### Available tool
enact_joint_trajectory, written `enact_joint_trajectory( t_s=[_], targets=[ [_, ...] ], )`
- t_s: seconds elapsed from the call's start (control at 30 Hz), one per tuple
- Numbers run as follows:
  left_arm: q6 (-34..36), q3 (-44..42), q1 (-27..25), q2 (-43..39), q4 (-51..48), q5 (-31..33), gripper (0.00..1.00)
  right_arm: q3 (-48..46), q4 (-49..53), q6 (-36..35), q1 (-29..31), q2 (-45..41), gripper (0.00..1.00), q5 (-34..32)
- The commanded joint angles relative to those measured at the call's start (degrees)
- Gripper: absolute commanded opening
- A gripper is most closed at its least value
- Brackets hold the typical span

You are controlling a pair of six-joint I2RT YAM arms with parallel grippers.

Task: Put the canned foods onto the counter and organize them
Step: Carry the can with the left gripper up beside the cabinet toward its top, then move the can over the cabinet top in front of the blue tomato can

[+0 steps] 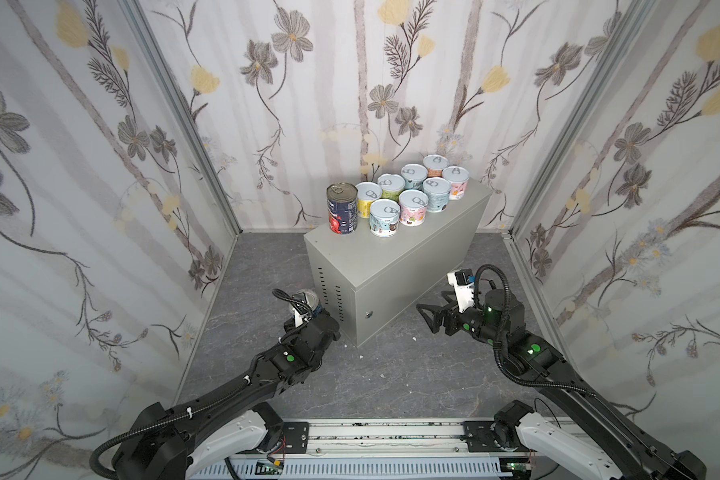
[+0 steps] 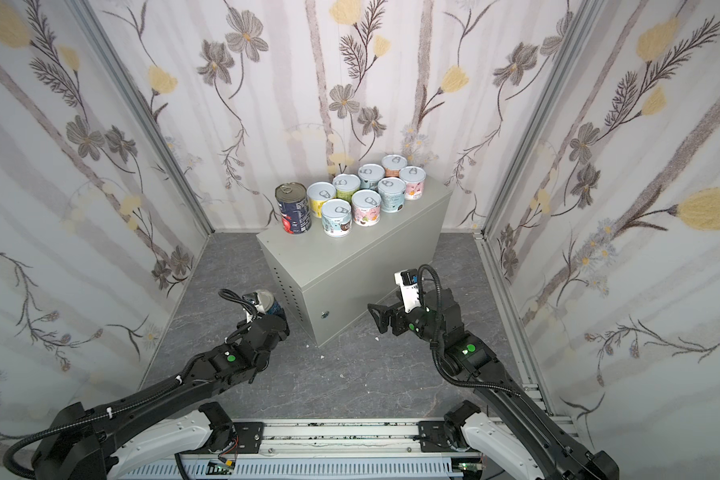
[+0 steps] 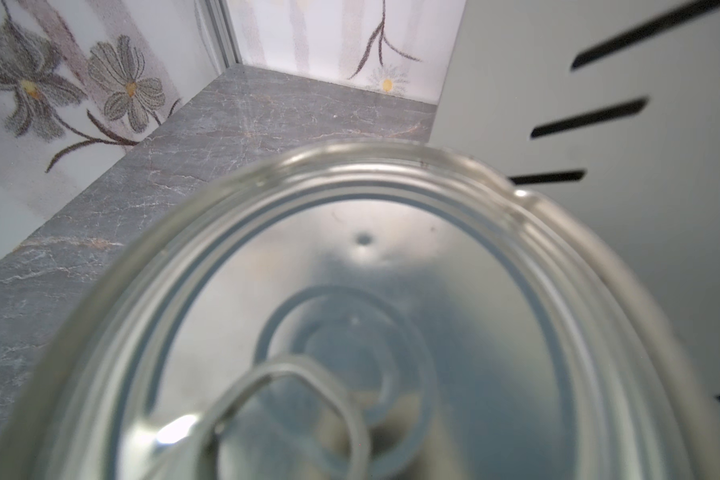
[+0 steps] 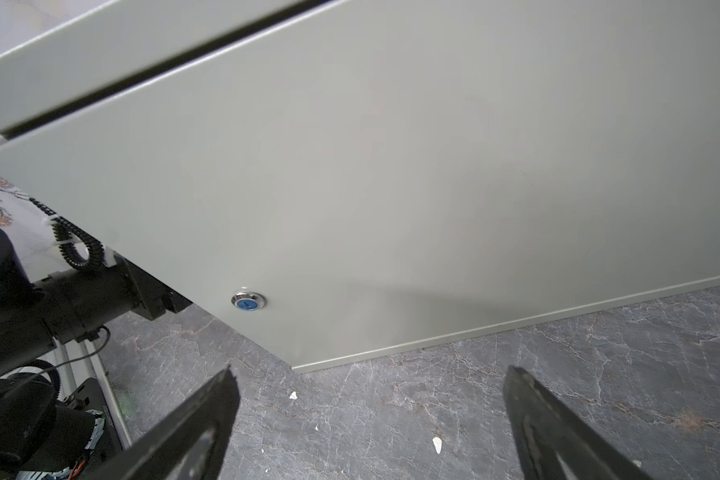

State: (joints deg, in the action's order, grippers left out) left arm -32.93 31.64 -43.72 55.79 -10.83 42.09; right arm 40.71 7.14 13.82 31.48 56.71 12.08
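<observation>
Staged lab booth: floral wallpaper panels, aluminium framing.

Glowing bright, even; casting soft shadows; bowing top-view edges; blurring, glinting across close blue can lid.

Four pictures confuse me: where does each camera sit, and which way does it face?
Top views: high behind the base, looking down at the counter, the cans on it, left arm and right arm.
Left wrist: on the left arm, above the blue can's lid, vent slots beside; no arm shows.
Right wrist: low, facing the counter's lock; the open right gripper and left arm show.
Shared: the lock, in top and right wrist views.
</observation>
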Motion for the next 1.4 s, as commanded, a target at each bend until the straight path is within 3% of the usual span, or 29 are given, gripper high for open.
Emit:
enact_joint_trajectory(
  t_s=[0.0, 0.67, 1.13, 1.37],
  targets=[
    [2.97, 4.64, 0.31, -1.99, -3.94, 0.39, 0.63, 0.64, -1.37, -0.47, -0.02, -0.42, 1.0, 0.25],
    [15.53, 38.31, 0.36, -4.88, -31.78, -4.32, 0.63, 4.16, 1.11, 0.02, 0.02, -2.11, 1.0, -1.44],
    [21.94, 64.01, -0.68, 5.54, -38.08, -7.59, 0.63, 10.62, 4.03, -1.11, -0.25, -4.9, 1.0, -6.53],
    [23.99, 75.14, -5.75, 13.93, -38.56, -6.33, 0.62, 14.16, 4.03, -0.29, -2.14, -4.72, 1.0, -7.42]
  ],
)
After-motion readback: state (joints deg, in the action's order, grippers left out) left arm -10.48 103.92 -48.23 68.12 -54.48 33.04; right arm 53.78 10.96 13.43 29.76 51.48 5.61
